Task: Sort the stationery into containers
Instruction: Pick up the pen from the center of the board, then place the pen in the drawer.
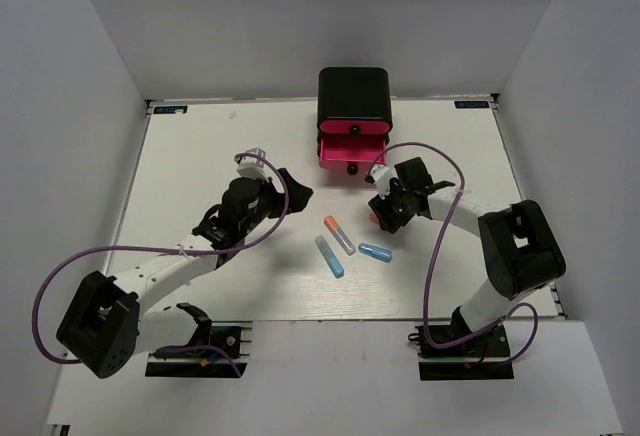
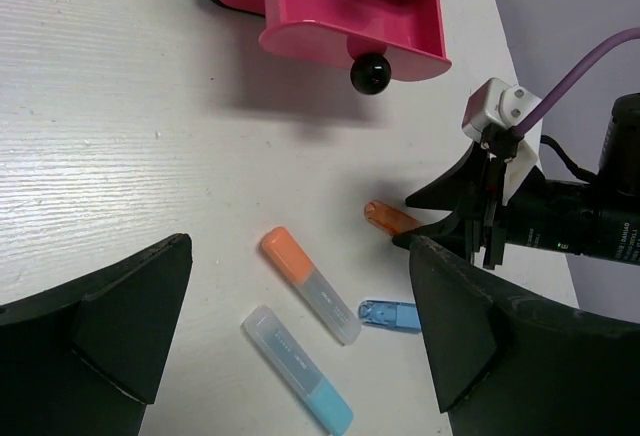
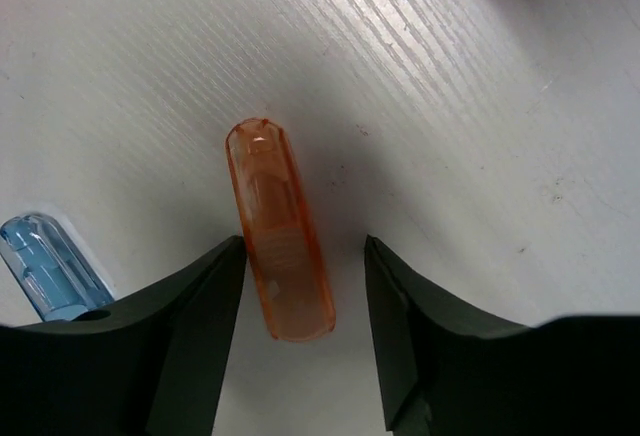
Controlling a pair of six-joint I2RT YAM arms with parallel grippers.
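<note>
Orange marker (image 3: 278, 246) lies flat on the white counter (image 3: 450, 106), right in between the right jaws. Those jaws are open, one on each side of it. A blue marker (image 3: 50, 266) lies just beside. The left jaws are open wide and hold nothing.

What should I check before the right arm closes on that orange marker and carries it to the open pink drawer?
1. The orange marker lies between the right gripper fingers: ok.
2. Firm grip on it: not ok. The jaws are open, with a gap on one side.
3. The pink drawer is pulled out to receive it: ok.
4. The blue marker is free of the near finger: cannot tell.
5. The left gripper is out of the path to the drawer: ok. It is open and off to the side.
</note>
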